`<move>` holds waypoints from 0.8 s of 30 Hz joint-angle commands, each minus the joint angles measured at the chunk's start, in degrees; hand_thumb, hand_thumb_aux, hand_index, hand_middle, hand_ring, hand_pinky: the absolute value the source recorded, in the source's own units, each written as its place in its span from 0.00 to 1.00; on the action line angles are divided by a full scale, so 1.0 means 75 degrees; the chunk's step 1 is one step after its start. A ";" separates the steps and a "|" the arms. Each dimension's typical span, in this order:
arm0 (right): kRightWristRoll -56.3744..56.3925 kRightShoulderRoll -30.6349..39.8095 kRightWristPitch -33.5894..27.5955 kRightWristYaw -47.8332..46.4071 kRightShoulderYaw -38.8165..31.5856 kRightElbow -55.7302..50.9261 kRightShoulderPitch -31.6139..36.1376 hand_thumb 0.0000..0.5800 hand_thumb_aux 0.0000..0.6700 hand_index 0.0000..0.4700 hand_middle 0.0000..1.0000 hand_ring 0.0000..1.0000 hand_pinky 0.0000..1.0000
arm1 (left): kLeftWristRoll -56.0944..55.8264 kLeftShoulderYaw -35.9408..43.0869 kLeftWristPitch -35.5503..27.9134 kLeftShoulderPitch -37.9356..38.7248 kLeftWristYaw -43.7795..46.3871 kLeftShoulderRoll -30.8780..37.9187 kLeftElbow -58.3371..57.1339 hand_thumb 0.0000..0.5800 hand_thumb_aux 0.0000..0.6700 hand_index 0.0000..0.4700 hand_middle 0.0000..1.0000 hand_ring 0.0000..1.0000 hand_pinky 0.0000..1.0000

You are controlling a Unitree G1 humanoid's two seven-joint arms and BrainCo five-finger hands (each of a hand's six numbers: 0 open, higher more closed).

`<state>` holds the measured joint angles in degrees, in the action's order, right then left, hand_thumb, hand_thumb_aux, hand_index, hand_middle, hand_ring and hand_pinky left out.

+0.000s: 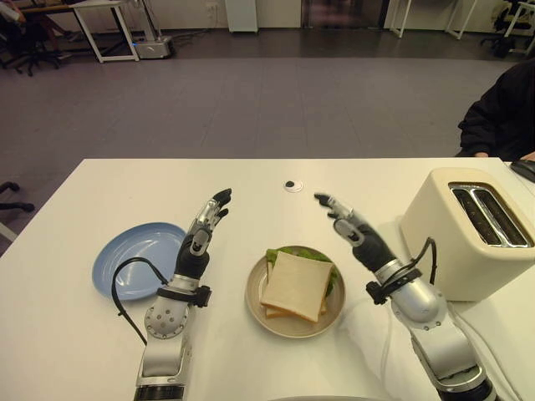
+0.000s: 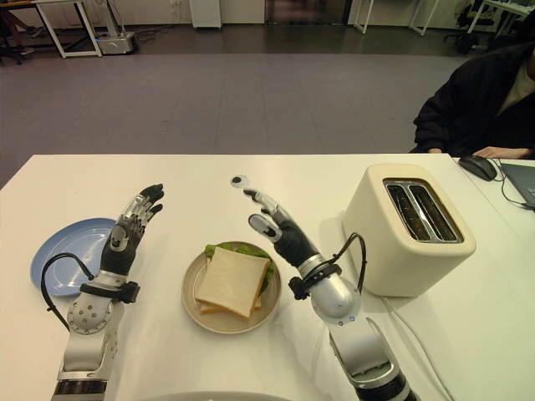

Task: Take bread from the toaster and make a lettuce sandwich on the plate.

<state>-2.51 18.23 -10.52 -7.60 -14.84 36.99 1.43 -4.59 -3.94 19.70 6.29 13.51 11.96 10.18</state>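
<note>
A white table (image 1: 84, 334) fills the lower two thirds of the frame. At lower centre sits a round tan plate (image 1: 292, 329) holding a finished sandwich (image 1: 297, 286). Its square top slice of white bread lies slightly askew over a lower slice. Green lettuce (image 1: 288, 251) peeks out along the upper edge and the right side.

Just left of the plate, the robot's left hand (image 1: 205, 229) is raised above the table. Its fingers are stretched wide and point toward the top of the frame, and it holds nothing. Left of that hand lies a pale blue plate (image 1: 138, 246), with a black cable from the forearm looping over its right edge.

Just right of the sandwich, the right hand (image 1: 355, 233) hangs above the table. Its fingers are spread loosely, slanting toward the upper left, and it also holds nothing.

At the right edge stands a cream toaster (image 1: 451, 251), with two dark slots (image 1: 489, 215) on top. A small round disc (image 1: 292, 185) with a dark centre lies on the table above the sandwich.
</note>
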 commanded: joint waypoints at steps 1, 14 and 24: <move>0.1701 0.0139 0.0391 -0.1208 0.0651 -0.0014 -0.0453 0.00 0.00 0.00 0.06 0.06 0.06 | -0.0447 0.0404 -0.0433 0.0270 0.0823 0.0482 0.1064 0.25 0.13 0.13 0.00 0.00 0.00; 0.2131 0.3476 0.0688 -0.6225 -0.0972 0.0187 -0.2566 1.00 1.00 1.00 1.00 1.00 1.00 | 0.0354 0.2349 -0.1579 0.1894 0.4922 0.4304 0.3206 1.00 1.00 1.00 1.00 1.00 1.00; -0.1739 0.1953 0.1055 -0.4019 -0.2211 -0.1723 -0.1602 1.00 1.00 1.00 1.00 1.00 1.00 | 0.3812 0.3423 -0.1428 0.1161 0.3749 0.4044 0.1224 1.00 1.00 1.00 1.00 1.00 1.00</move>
<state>-11.76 34.53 -2.29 -40.32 -31.05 26.23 -12.14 18.54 20.05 10.39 16.33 43.67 43.10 24.69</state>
